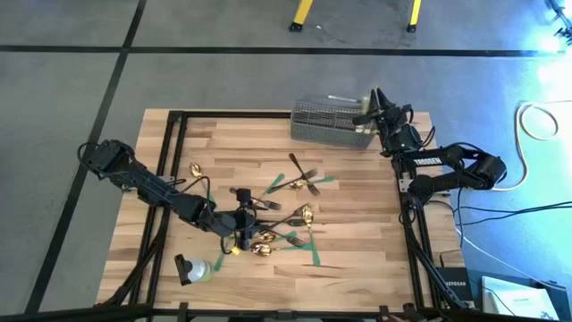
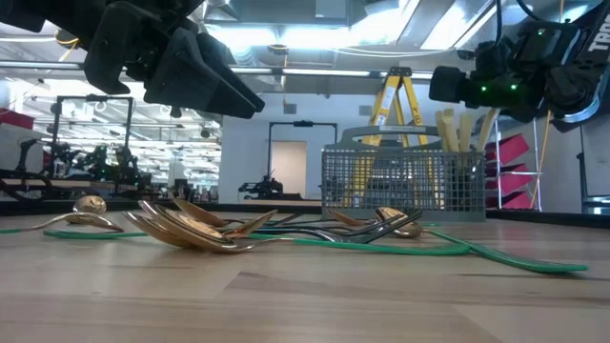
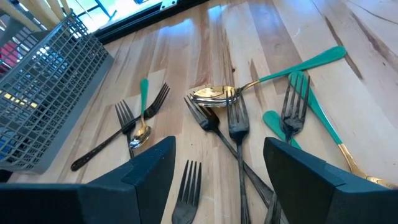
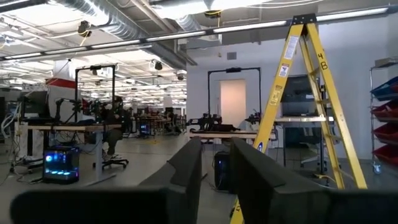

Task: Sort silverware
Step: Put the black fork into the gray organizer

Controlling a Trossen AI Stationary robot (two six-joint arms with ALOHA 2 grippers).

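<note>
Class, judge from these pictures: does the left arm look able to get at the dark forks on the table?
Probably yes. The left tool hangs open just above the dark forks, with nothing between them; the right tool is away over the basket.

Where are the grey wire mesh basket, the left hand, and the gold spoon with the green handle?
Grey wire mesh basket (image 1: 329,123): high view, mesh wall.
Left hand (image 3: 219,163): left wrist view, gap between its open fingers.
Gold spoon with green handle (image 3: 214,94): left wrist view, on the bowl.
</note>
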